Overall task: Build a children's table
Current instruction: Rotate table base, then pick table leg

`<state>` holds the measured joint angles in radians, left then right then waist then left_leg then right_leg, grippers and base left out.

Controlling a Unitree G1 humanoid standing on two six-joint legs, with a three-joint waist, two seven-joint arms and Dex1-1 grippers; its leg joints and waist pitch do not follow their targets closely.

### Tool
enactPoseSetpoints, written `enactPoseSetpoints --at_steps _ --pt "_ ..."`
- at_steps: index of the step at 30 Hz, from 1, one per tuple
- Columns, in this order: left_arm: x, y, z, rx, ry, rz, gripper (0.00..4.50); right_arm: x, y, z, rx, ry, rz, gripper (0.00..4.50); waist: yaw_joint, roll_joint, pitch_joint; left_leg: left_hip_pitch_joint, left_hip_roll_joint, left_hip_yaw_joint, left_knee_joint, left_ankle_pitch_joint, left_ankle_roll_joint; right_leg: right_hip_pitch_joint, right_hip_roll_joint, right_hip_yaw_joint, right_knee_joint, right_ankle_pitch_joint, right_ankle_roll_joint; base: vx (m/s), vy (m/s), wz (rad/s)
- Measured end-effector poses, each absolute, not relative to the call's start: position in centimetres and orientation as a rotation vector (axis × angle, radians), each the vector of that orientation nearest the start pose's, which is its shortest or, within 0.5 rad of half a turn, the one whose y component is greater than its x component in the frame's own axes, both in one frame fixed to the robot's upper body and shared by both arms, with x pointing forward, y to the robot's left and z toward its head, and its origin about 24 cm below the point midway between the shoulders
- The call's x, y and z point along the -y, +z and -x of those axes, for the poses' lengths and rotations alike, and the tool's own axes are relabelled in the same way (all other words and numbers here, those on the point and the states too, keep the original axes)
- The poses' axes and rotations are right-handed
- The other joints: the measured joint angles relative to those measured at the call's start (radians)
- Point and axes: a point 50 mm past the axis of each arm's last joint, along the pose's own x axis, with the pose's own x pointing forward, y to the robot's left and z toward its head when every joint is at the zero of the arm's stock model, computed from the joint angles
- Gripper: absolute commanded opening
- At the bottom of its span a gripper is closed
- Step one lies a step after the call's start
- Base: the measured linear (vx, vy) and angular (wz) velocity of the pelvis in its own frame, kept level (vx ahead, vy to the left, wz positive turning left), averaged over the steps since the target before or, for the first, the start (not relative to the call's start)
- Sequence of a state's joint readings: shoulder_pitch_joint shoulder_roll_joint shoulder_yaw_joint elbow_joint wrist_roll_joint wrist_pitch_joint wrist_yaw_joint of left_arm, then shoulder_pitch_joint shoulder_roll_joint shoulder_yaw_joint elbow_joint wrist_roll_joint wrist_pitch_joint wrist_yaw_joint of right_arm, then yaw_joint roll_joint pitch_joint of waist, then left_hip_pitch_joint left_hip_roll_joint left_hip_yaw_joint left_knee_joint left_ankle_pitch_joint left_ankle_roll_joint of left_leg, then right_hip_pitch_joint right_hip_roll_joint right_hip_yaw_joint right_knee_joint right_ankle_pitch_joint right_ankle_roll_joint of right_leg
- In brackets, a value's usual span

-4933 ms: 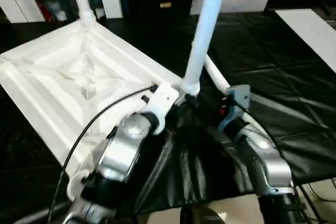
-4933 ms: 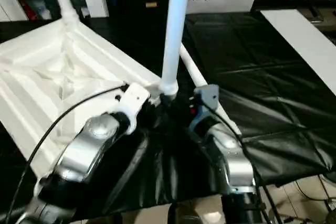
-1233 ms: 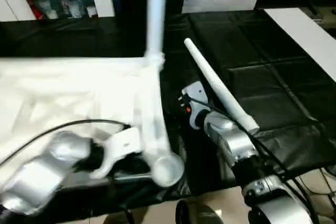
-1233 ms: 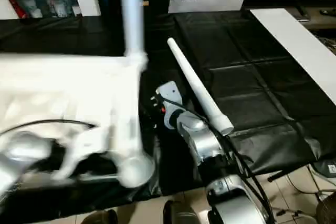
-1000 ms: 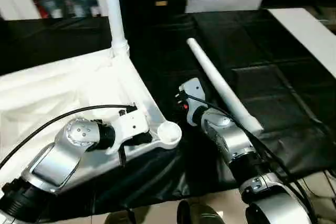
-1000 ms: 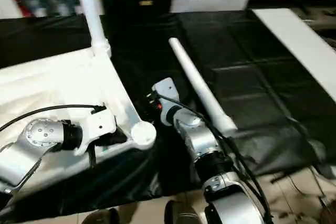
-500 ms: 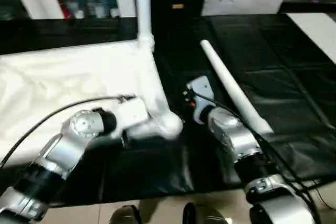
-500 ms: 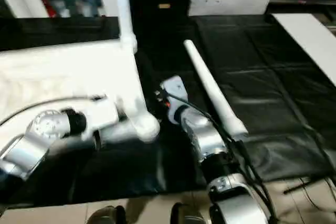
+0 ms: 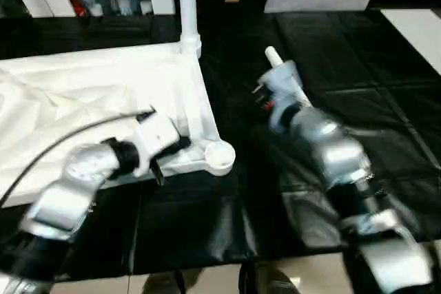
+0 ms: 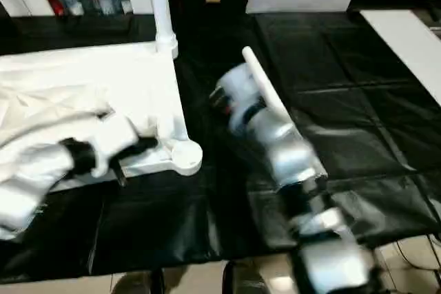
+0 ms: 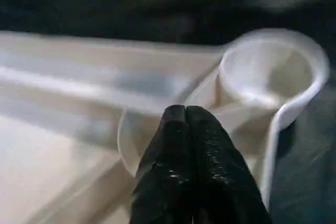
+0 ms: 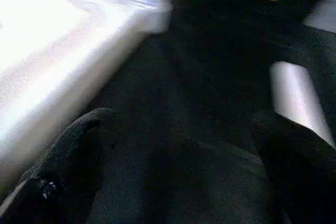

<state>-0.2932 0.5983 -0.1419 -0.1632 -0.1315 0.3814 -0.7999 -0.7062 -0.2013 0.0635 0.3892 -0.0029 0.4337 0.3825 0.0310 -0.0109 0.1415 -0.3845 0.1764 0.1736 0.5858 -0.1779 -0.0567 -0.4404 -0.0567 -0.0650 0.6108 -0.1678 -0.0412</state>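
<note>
Your right arm (image 10: 275,142) is smeared with motion blur and covers most of the loose leg (image 10: 256,80), so you can only see that leg's far end. The upright leg (image 9: 186,1) in the far corner of the tabletop (image 9: 83,94) runs off the picture's upper edge. The tabletop's left side is cut off too, and your left arm (image 9: 83,184) hides part of its near edge.

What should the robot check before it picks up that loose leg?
1. Tabletop lies underside up: ok.
2. Near corner socket empty, ready for a leg: ok.
3. Far corner leg stands upright in its socket: ok.
4. Left gripper shut, moving above the tabletop beside the socket: ok.
5. Right gripper open, nothing between its fingers: ok.
6. Loose leg lined up with the right gripper: cannot tell.
</note>
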Motion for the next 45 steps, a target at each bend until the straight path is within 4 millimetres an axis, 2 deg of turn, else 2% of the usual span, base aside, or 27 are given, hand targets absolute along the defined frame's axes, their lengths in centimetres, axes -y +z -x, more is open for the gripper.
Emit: enactPoseSetpoints --at_steps 1,6,11,13,16,17,20,22,27,28,33,36,45 --pt "-17.1 12.1 -27.6 -0.172 -0.902 -0.468 0.68 12.9 12.5 -36.8 -0.2 0.439 0.263 4.5 0.0 0.0 0.0 0.001 0.0 0.0 0.0 0.0 0.0 0.001 0.0 0.0 0.0 0.0 0.0 0.0 0.0 0.0" --pt "-16.7 12.4 -26.2 -0.18 -0.943 -0.381 0.99 15.6 12.6 -36.4 -0.357 0.34 0.327 4.5 -0.004 0.0 0.0 0.003 0.0 0.0 0.002 0.0 -0.005 0.003 0.0 0.0 0.002 0.003 0.0 0.0 0.0 0.0" --pt "-15.7 12.6 -24.2 -0.204 -0.985 -0.28 1.33 17.4 12.9 -34.9 -0.495 0.281 0.302 4.5 -0.001 -0.001 0.0 0.008 0.001 0.0 0.003 0.0 -0.007 0.006 0.0 0.0 0.004 0.003 0.001 0.0 0.0 0.0" --pt "-15.6 12.7 -24.1 -0.212 -0.969 -0.255 1.66 17.8 12.2 -34.5 -0.545 0.271 0.27 4.5 -0.001 -0.001 -0.001 0.008 0.001 0.0 0.004 0.001 -0.008 0.006 0.0 0.0 0.004 0.002 0.005 0.0 0.0 0.0" --pt "-15.4 12.7 -24.4 -0.189 -0.876 -0.199 1.79 18.2 11.6 -34.1 -0.585 0.27 0.224 4.5 -0.002 0.0 -0.001 0.008 0.001 0.0 0.006 0.002 -0.008 0.006 0.0 0.001 0.004 0.004 0.007 0.0 0.0 0.0" --pt "-15.2 12.6 -24.6 -0.189 -0.834 -0.187 2.01 18.3 11.5 -33.9 -0.593 0.271 0.21 4.5 -0.002 0.0 -0.001 0.008 0.001 0.0 0.006 0.002 -0.008 0.006 0.0 0.001 0.004 0.004 0.007 0.0 0.0 0.0" --pt "-15.4 12.1 -24.9 -0.216 -0.755 -0.197 2.12 18.3 11.4 -33.4 -0.621 0.279 0.195 4.5 -0.003 0.0 -0.001 0.008 0.001 0.0 0.007 0.003 -0.009 0.006 0.001 0.001 0.004 0.006 0.008 0.0 0.0 0.0" --pt "-15.2 11.9 -24.7 -0.227 -0.761 -0.202 2.39 18.7 11.0 -33.1 -0.665 0.264 0.194 4.5 -0.001 0.0 -0.001 0.008 0.001 -0.001 0.007 0.004 -0.009 0.007 0.001 0.001 0.004 0.006 0.008 0.0 0.0 0.0" --pt "-14.6 11.9 -23.9 -0.248 -0.84 -0.24 2.39 19.1 10.2 -32.7 -0.723 0.264 0.197 4.5 0.0 -0.002 -0.001 0.008 0.001 -0.001 0.007 0.004 -0.009 0.007 0.001 0.001 0.004 0.006 0.008 0.0 0.0 0.0" --pt "-14.6 11.9 -23.7 -0.252 -0.856 -0.25 2.47 19.1 10.0 -32.6 -0.733 0.265 0.196 4.2 0.0 -0.002 -0.002 0.008 0.001 -0.001 0.007 0.004 -0.009 0.007 0.001 0.001 0.004 0.006 0.008 0.0 0.0 0.0" --pt "-14.4 11.7 -22.9 -0.288 -0.927 -0.297 2.47 19.3 9.6 -32.4 -0.763 0.275 0.178 3.75 0.0 -0.005 -0.003 0.008 0.001 -0.001 0.007 0.004 -0.009 0.007 0.001 0.001 0.004 0.006 0.008 0.0 0.0 0.0" --pt "-14.3 11.8 -22.8 -0.291 -0.937 -0.294 2.47 19.5 9.4 -32.4 -0.783 0.271 0.171 3.64 0.0 -0.008 -0.006 0.008 0.001 -0.001 0.008 0.004 -0.009 0.007 0.001 0.001 0.004 0.006 0.008 0.0 0.0 0.0" --pt "-14.3 11.9 -22.5 -0.306 -0.963 -0.298 2.47 19.5 9.0 -31.9 -0.843 0.296 0.128 2.81 -0.001 -0.013 -0.009 0.01 0.001 -0.001 0.009 0.004 -0.009 0.009 0.001 0.001 0.004 0.006 0.008 0.0 0.0 0.0"
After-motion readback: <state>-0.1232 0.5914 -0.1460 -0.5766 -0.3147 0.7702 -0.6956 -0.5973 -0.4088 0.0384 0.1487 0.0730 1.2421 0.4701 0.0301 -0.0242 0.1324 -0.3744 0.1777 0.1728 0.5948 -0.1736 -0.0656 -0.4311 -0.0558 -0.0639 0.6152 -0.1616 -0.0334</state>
